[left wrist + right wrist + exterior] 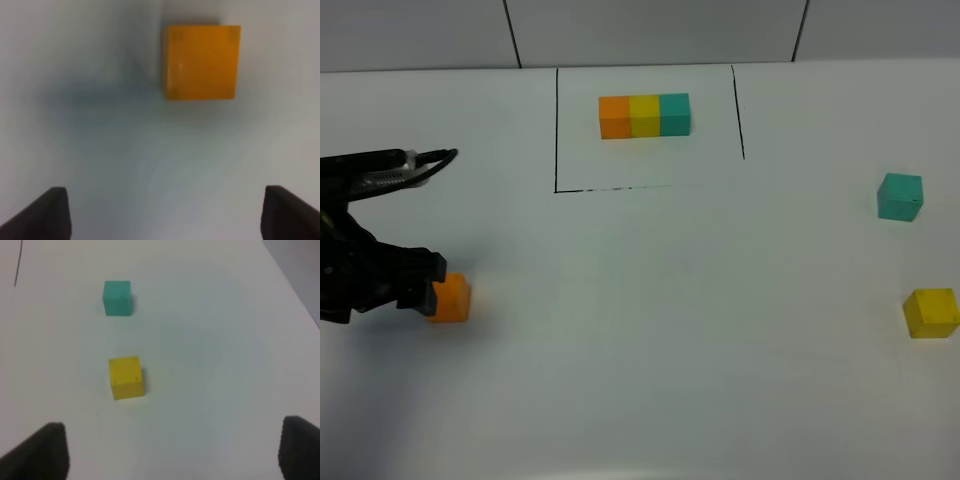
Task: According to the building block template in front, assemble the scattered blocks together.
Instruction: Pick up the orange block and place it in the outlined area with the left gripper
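The building block template [645, 115], a joined row of orange, yellow and teal cubes, lies at the back inside a frame of black lines. The loose orange block [450, 298] [201, 62] sits at the left. My left gripper [426, 284] [167, 215] is open just left of it, and the block lies ahead of the fingertips [45, 215], not between them. The teal block [900, 196] [117, 298] and the yellow block [931, 312] [126, 377] rest apart at the far right. My right gripper [170, 450] is open and empty, short of the yellow block, and out of the high view.
The white table [660, 330] stretches between the left and right blocks. The black frame lines [557, 130] mark the template area at the back. A tiled wall runs behind the table's far edge. The yellow block sits close to the right border of the high view.
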